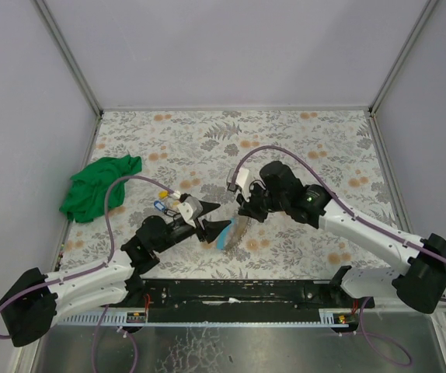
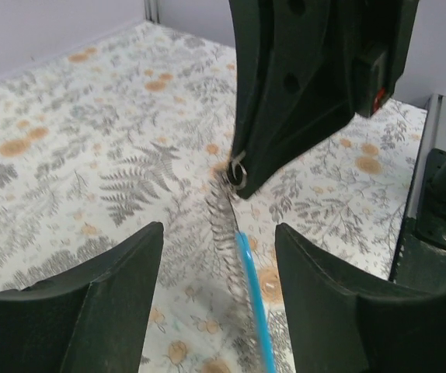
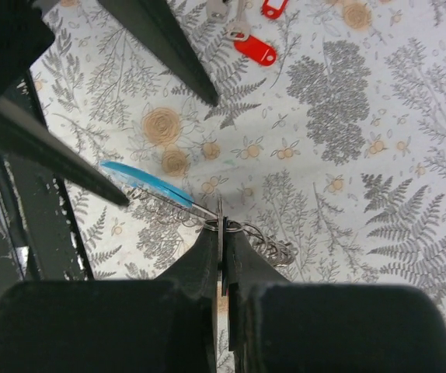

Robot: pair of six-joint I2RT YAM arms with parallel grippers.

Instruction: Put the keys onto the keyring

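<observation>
The keyring is a thin loop with a light-blue arc [image 1: 225,235] and a grey coiled part [image 2: 221,221]. It reaches from my right gripper toward my left one. The arc also shows in the left wrist view [image 2: 252,291] and the right wrist view [image 3: 147,182]. My right gripper [image 3: 223,233] is shut on a thin key held edge-on, whose small split ring [image 3: 221,225] meets the keyring's end. My left gripper [image 2: 217,227] is open, its fingers either side of the blue arc without touching it. Two red-tagged keys [image 3: 254,50] lie on the table. Blue- and yellow-tagged keys [image 1: 165,203] lie by the left arm.
A green cloth [image 1: 99,186] lies bunched at the table's left edge. The floral tabletop [image 1: 301,140] has grey walls on three sides. A black rail [image 1: 238,291] with the arm bases runs along the near edge. Purple cables [image 1: 273,149] loop above both arms.
</observation>
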